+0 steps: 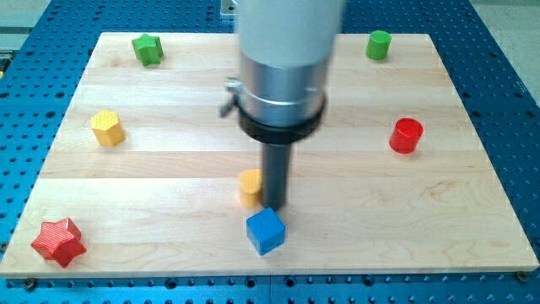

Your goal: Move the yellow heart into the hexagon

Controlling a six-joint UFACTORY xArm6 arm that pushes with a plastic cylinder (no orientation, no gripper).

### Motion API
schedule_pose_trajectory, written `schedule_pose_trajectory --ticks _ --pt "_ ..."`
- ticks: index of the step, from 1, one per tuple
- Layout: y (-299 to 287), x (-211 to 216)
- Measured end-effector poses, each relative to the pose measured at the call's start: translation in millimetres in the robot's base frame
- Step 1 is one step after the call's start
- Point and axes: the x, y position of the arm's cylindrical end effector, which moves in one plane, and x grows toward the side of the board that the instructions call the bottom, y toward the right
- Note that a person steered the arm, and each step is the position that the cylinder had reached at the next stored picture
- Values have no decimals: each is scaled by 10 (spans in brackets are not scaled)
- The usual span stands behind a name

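The yellow heart [250, 186] lies low on the board near its middle, partly hidden behind my rod. My tip [274, 205] rests on the board against the heart's right side, just above the blue cube [266, 230]. The yellow hexagon [107, 127] stands far off at the view's left, apart from the heart.
A green star [147, 47] sits at the top left and a green cylinder [379, 44] at the top right. A red cylinder [407, 135] is at the right. A red star [58, 241] is at the bottom left. The arm's body hides the top middle.
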Motion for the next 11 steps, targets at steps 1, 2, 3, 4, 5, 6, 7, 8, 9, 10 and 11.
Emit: schedule_pose_trajectory --ticks 1,2,3,4,5,6,7,8,9,10,11 --pt "-599 -387" --pt "-933 -650" --pt "-1163 -514" --pt "-1006 -160" --pt "-1474 -193" --pt "-1806 -463" --pt "-1820 -429" --pt "-1708 -463" --pt "-1757 -656" --pt "-1906 -562" --pt "-1379 -602"
